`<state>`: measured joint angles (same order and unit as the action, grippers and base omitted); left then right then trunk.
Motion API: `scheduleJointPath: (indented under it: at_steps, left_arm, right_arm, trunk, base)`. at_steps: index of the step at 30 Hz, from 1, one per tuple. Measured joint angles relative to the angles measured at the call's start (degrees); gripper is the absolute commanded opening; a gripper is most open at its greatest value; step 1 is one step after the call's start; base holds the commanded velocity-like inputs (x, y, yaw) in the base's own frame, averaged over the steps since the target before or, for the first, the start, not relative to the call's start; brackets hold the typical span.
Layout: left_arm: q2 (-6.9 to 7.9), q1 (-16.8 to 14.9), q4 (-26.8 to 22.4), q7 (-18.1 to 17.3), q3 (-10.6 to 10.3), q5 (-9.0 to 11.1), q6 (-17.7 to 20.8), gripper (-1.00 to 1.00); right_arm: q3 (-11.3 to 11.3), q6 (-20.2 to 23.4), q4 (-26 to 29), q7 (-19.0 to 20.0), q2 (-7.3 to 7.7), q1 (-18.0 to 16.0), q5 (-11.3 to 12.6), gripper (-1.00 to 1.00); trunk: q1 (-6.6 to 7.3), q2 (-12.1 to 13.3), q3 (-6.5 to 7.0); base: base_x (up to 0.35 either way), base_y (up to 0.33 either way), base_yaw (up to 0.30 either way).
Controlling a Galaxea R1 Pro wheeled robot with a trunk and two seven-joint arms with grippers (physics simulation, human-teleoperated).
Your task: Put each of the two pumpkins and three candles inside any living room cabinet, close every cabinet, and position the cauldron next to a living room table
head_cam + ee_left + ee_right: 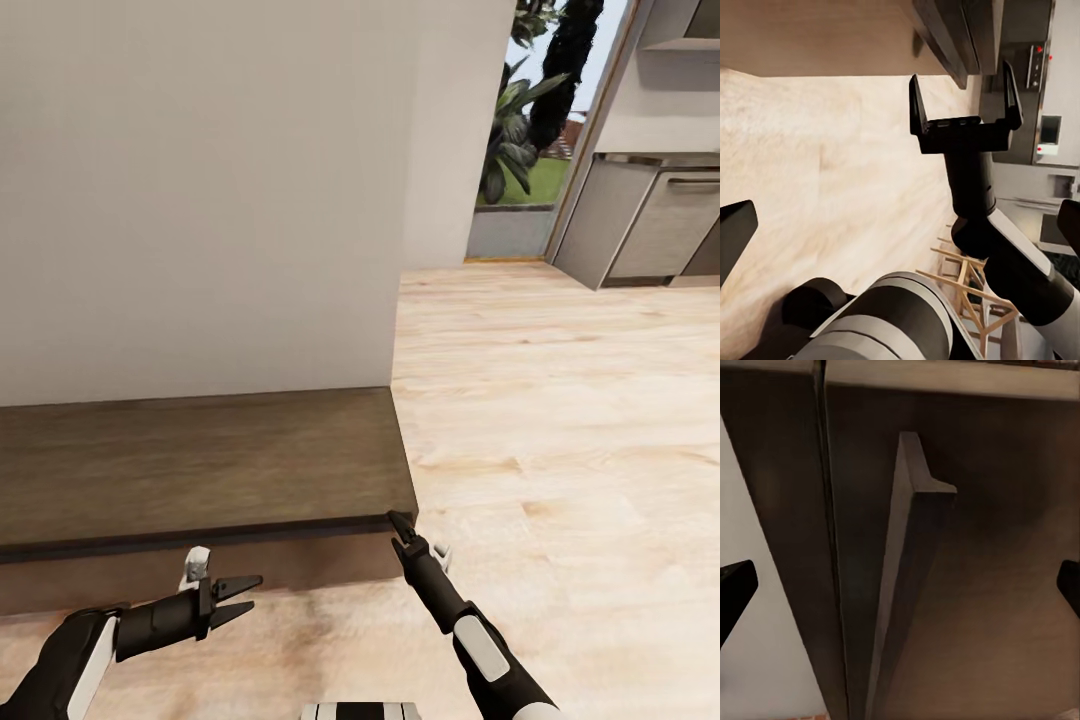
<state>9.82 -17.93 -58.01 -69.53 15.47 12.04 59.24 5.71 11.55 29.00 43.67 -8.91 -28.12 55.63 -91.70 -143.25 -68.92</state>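
Note:
The cabinet is a long, low, dark brown unit against the white wall, and its top is bare. Its dark front has a vertical seam and a raised handle ridge, and it looks shut. My right gripper is open at the cabinet's right front corner, facing the front; it also appears as the right gripper. My left gripper is open and empty, low in front of the cabinet. The pumpkins, candles, cauldron and table are out of view.
Pale wooden floor stretches to the right. A glass door with plants stands behind the wall's corner. Grey kitchen units are at the far right. A light wooden frame stands on the floor beside my arm.

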Motion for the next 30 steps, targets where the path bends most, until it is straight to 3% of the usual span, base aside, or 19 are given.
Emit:
scheduleJointPath:
  at_steps: [23, 24, 30]
  left_arm:
    - [-0.07, 0.4, -0.1, 0.0, 0.1, 0.1, -0.2, 1.00]
    - [-0.07, 0.4, -0.1, 0.0, 0.1, 0.1, -0.2, 1.00]
    - [-0.07, 0.3, -0.1, 0.0, 0.1, 0.1, -0.2, 1.00]
  right_arm:
    - [0.0, 0.1, 0.0, -0.1, -0.14, 0.0, 0.0, 1.00]
    - [0.0, 0.2, 0.0, -0.1, -0.14, 0.0, 0.0, -1.00]
    - [0.1, 0.1, 0.0, -0.7, -0.23, 0.0, -0.2, -1.00]
  trunk:
    - [0.00, 0.0, 0.00]
    - [0.00, 0.0, 0.00]
    - [0.00, 0.0, 0.00]
  base:
    - [-0.017, 0.000, 0.000]
    - [-0.036, 0.000, 0.000]
    - [-0.009, 0.000, 0.000]
